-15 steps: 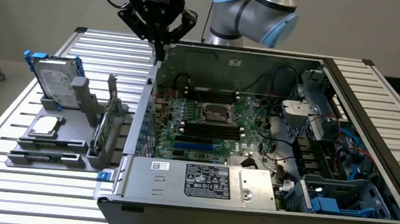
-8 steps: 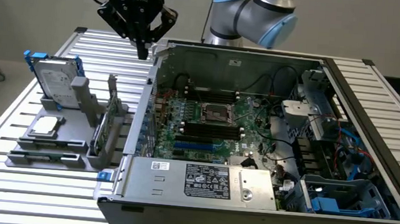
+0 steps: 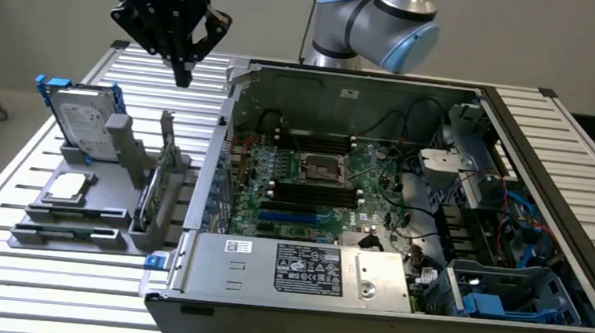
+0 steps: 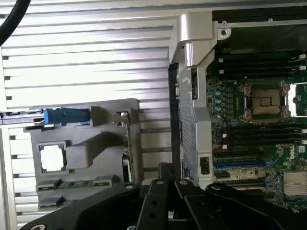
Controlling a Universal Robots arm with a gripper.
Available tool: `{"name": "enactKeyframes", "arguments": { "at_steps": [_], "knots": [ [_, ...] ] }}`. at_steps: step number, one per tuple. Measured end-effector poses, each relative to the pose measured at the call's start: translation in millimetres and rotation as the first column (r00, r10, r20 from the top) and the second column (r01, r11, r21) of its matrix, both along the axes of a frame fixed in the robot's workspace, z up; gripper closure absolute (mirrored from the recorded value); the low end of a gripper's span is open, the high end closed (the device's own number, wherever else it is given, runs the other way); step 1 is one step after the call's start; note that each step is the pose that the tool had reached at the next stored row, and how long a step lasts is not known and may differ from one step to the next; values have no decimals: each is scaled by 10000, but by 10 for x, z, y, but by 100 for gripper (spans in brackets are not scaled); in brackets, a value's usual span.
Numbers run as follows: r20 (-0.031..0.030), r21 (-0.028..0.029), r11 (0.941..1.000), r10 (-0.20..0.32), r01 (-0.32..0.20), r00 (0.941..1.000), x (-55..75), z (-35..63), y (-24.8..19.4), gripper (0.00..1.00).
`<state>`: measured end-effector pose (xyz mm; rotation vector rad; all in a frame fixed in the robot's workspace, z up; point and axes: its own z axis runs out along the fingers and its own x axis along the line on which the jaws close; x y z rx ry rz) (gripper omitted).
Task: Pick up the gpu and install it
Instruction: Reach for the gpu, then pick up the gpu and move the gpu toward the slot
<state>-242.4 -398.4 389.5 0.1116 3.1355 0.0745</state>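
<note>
Fingers (image 3: 184, 72) clenched together on nothing, hanging from the arm (image 3: 376, 23) above the far part of the counter (image 3: 15, 304), to the exterior view's left of the open computer case (image 3: 550, 153) and well above the grey holder (image 3: 120, 154). Step in hand, as judged: the approach to the pick, with no grasp made. The gpu (image 3: 160, 184) stands upright on its long edge in the holder, on the side nearest the case wall, its silver bracket uppermost and its green board facing the case; the wrist view takes it edge-on (image 4: 126, 143), apart from the fingers. Nothing of the installation shows as done: the card is not yet lifted, and the motherboard (image 3: 379, 196) on the case floor carries no such card.

What the next move calls for, in judgement: the fingers must part before they can take the thin card, line up with its upper edge, and descend without striking the case wall just beside it or the holder's uprights. The card's thinness leaves little margin for a skewed grip.

Count: one gpu; one hard drive (image 3: 83, 120) with blue side rails, upright at the holder's far end; one processor chip (image 3: 69, 187) lying flat in its recess; one holder; one case; one arm. Blue slots (image 3: 292, 212) lie low on the motherboard, their number hard to tell
</note>
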Motion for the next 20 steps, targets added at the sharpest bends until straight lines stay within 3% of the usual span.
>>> {"name": "enactKeyframes", "arguments": {
  "at_steps": [5, 14, 20],
  "knots": [
    [-59, -15, 10000, 13, -13, 10000, -171, -12, 2, 89],
    [-147, -90, 9999, 112, -113, 9998, -397, -35, 4, 89],
    [-149, -95, 9999, 117, -119, 9998, -408, -36, 3, 89]
  ]
}}
